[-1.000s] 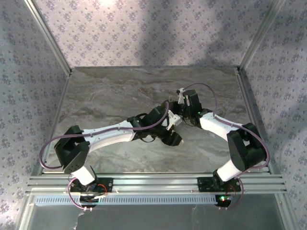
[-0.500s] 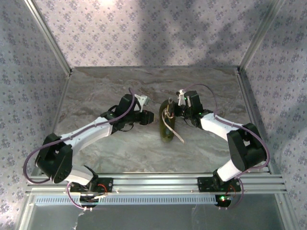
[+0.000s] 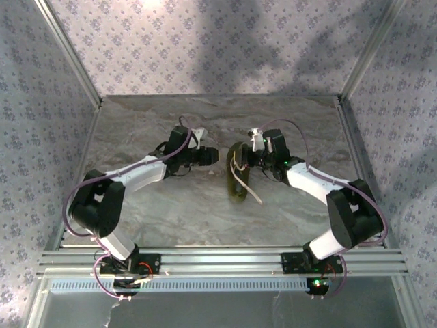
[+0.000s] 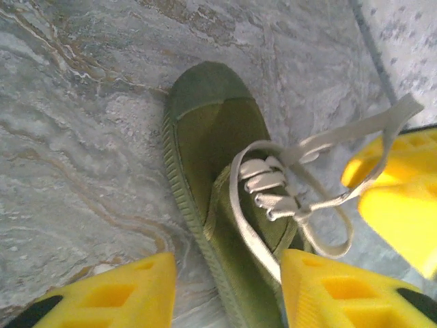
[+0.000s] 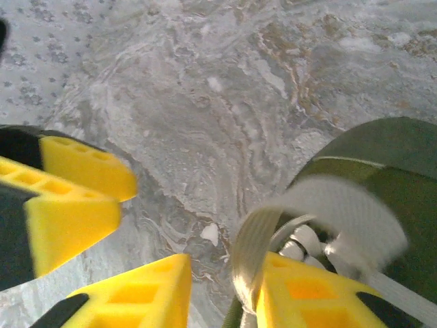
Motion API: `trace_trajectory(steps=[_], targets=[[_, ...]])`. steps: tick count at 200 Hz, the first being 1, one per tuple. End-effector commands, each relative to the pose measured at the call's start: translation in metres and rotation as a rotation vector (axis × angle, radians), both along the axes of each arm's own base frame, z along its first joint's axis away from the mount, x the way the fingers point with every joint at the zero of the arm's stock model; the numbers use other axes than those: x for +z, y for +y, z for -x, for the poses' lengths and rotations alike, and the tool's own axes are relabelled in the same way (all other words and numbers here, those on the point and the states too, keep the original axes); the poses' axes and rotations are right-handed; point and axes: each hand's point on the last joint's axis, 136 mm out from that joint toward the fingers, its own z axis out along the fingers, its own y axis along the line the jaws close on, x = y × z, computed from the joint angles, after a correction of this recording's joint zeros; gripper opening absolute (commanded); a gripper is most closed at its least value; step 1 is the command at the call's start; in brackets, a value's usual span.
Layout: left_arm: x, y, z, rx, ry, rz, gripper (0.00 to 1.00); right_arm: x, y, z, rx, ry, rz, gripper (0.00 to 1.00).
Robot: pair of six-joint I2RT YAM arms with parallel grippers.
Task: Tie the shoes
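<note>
Left gripper [image 4: 227,265] released, jaws part open, hovering just beside the olive shoe [image 4: 218,137] at mid-table. A second ago we had it over the shoe alongside the right gripper [image 3: 244,157]; it has since swung left, so we judge a re-grasp is coming. White lace [image 4: 266,184] runs between the right gripper's fingers [image 5: 321,301]; clamped or not, we cannot tell. No bow yet: a loose end [image 3: 250,192] trails on the marble table [image 3: 150,123]. Right gripper crowds the approach.
</note>
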Motion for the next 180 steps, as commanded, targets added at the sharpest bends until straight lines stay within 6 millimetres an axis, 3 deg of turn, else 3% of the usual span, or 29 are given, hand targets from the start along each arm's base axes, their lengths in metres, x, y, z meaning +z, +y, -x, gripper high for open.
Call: trace_trajectory(steps=[1, 32, 71, 98, 144, 180], targets=[[0.021, -0.017, -0.006, -0.017, 0.012, 0.086, 0.48, 0.024, 0.004, 0.008, 0.082, -0.091, -0.007, 0.41], [0.019, -0.017, -0.008, 0.0, 0.059, 0.063, 0.5, 0.034, -0.016, 0.007, -0.001, -0.134, 0.052, 0.43], [0.035, -0.029, 0.002, -0.063, 0.051, -0.086, 0.56, 0.032, -0.103, -0.002, -0.442, -0.083, 0.223, 0.43], [0.041, -0.044, 0.01, -0.121, 0.053, -0.233, 0.67, 0.016, -0.14, 0.007, -0.571, 0.02, 0.239, 0.43], [0.027, -0.052, 0.0, -0.142, 0.103, -0.414, 0.83, 0.011, -0.162, 0.021, -0.609, 0.047, 0.195, 0.42], [0.021, -0.08, 0.004, -0.259, 0.154, -0.293, 0.83, 0.015, -0.163, 0.026, -0.579, 0.039, 0.193, 0.42]])
